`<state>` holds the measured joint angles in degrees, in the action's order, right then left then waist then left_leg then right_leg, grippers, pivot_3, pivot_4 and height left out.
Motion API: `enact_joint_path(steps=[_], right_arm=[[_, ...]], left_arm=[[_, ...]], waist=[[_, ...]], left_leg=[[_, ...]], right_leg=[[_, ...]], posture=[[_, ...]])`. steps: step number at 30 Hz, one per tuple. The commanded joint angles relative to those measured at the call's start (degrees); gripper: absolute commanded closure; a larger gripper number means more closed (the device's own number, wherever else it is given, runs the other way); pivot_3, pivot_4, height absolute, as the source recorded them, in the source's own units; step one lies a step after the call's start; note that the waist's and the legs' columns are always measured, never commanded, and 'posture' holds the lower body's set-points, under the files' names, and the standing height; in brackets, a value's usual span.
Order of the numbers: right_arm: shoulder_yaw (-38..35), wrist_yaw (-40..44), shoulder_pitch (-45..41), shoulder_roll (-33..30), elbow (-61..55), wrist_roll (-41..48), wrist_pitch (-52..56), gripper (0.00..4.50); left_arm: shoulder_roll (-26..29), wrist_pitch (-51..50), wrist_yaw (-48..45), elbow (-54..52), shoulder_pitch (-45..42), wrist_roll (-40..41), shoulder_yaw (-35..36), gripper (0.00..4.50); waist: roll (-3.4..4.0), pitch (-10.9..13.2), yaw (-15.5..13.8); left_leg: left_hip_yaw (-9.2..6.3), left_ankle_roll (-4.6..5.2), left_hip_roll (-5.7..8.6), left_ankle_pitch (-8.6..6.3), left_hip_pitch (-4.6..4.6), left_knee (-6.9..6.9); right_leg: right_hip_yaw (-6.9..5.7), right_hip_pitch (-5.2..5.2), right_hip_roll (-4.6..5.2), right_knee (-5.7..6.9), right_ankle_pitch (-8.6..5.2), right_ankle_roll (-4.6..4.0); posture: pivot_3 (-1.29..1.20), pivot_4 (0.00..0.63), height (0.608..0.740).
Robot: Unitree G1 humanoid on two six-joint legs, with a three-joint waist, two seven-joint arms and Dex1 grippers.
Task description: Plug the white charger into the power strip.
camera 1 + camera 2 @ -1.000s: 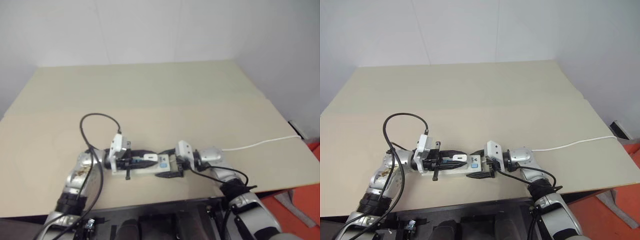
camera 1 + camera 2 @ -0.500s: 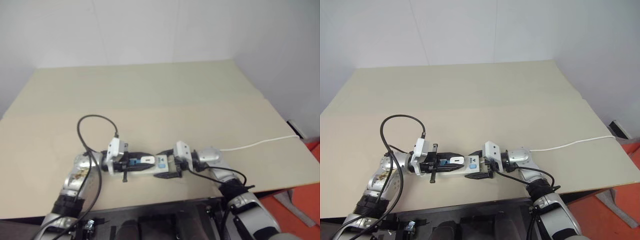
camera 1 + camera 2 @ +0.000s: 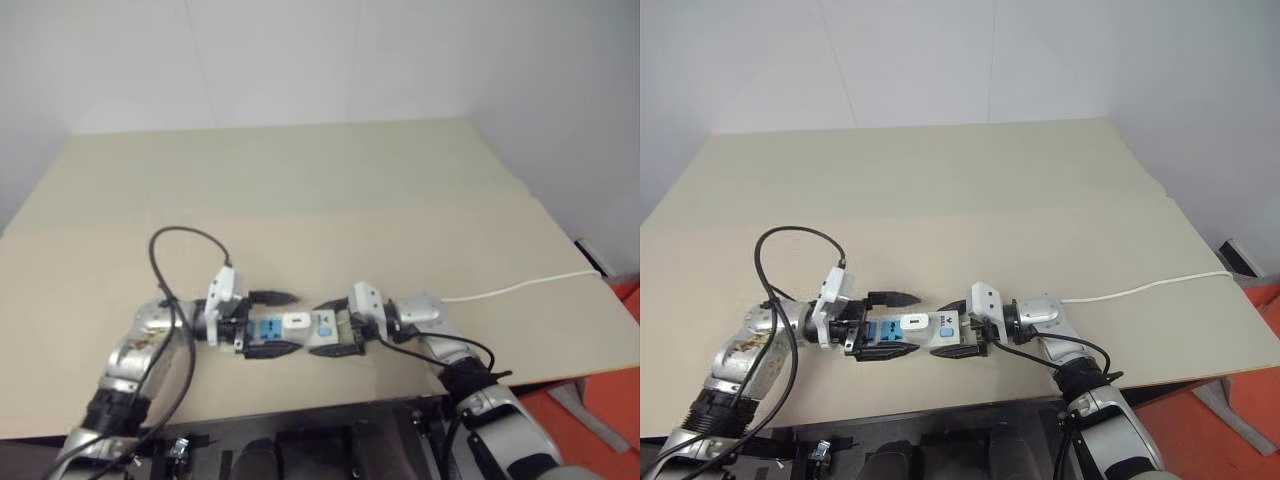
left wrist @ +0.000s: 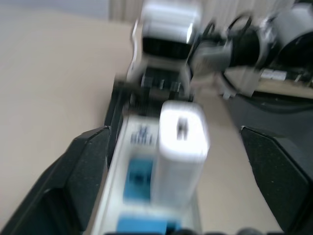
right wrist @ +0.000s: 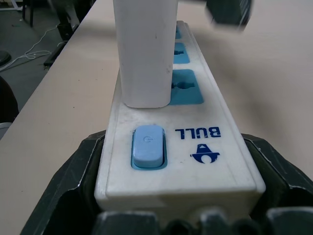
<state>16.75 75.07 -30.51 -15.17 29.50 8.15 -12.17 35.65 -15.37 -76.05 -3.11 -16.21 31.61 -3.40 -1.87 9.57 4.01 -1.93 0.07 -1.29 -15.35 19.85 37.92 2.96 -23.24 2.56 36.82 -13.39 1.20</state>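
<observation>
Left gripper (image 3: pixel 887 323) just let go: a second ago clamped on the charger (image 3: pixel 911 322), now fingers spread wide, one either side of the strip (image 3: pixel 908 332), touching neither charger nor strip as far as visible. Also backed off slightly toward own side, away from the right gripper.

Charger stayed put after release, standing in the strip with its base flush against the socket face in the right wrist view. Reads as seated; plug-in likely done, only withdrawal left. Prong depth not visible, so full seating unconfirmed.

Right gripper (image 3: pixel 958 328) unchanged: clamped on the strip at the switch (image 5: pixel 148 146) end, a finger on each long edge.

Charger location: between the two grippers, just ahead of the left fingertips, close to the right gripper, in the socket next to the switch. Long axis upright, perpendicular to the strip face, USB port end up.

Strip lies flat on the table (image 3: pixel 300 190), long axis running gripper to gripper, sockets up. Cord (image 3: pixel 520 287) runs off past the right arm.
</observation>
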Motion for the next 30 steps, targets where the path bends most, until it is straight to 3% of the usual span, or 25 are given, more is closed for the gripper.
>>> enact_joint_path(steps=[1,3,5,9,16,24,30], right_arm=[[0.28,0.23,1.12,0.23,0.00,0.37,1.00,1.08],[0.03,0.57,0.90,-0.15,-0.88,0.82,1.97,0.35],[-0.31,0.61,0.95,-0.82,-2.06,1.04,1.99,0.07],[-1.98,-0.10,1.22,-3.70,-5.17,1.62,2.03,0.07],[-10.19,0.83,6.10,-16.49,-16.21,7.52,5.15,0.07],[-18.87,3.91,10.22,-29.07,-19.42,11.84,7.14,0.07],[-22.22,5.23,10.71,-33.92,-18.66,13.25,7.76,0.07]], left_arm=[[3.03,-2.10,-1.09,-4.54,-1.69,3.65,4.26,0.02],[5.56,-3.51,-2.74,-5.08,-2.48,5.36,6.19,0.00],[8.03,-4.27,-4.28,-5.05,-2.95,6.12,7.56,0.00],[11.55,-3.71,-5.98,-4.50,-2.15,6.13,10.11,0.00],[15.92,-4.17,-5.73,-7.28,5.99,7.82,18.49,0.00],[21.67,-3.11,-8.59,-6.81,14.91,6.78,28.02,0.00],[27.39,0.25,-12.74,-1.57,18.61,2.91,32.79,0.00]], waist=[[0.00,0.00,-0.04],[0.02,0.02,0.01],[0.03,0.07,-0.02],[0.07,0.12,-0.32],[0.15,0.27,-1.77],[0.15,0.31,-1.77],[0.21,0.35,-1.69]], left_leg=[[0.00,0.00,0.00,0.00,0.00,-0.01],[0.01,0.00,0.00,0.00,0.01,-0.01],[0.04,0.00,0.00,0.00,0.03,-0.03],[0.06,0.00,0.03,0.00,0.39,-0.05],[0.12,0.00,0.19,0.00,1.40,-0.04],[0.22,0.05,0.46,-0.04,1.43,-0.07],[0.22,0.08,0.44,-0.06,1.39,-0.07]], right_leg=[[0.00,0.00,0.00,-0.01,-0.01,0.01],[-0.01,0.00,0.00,-0.05,-0.01,0.02],[0.00,-0.03,0.00,-0.06,-0.02,0.02],[-0.01,-0.40,0.03,-0.09,0.01,-0.02],[-0.01,-1.39,0.25,-0.16,0.22,-0.37],[-0.19,-1.26,0.65,-0.40,0.10,-0.19],[-0.27,-1.15,0.64,-0.54,0.10,-0.19]], posture=[[0.00,0.150,0.740],[0.00,0.150,0.740],[0.00,0.150,0.740],[0.00,0.150,0.740],[0.00,0.150,0.740],[0.00,0.150,0.740],[0.00,0.150,0.740]])
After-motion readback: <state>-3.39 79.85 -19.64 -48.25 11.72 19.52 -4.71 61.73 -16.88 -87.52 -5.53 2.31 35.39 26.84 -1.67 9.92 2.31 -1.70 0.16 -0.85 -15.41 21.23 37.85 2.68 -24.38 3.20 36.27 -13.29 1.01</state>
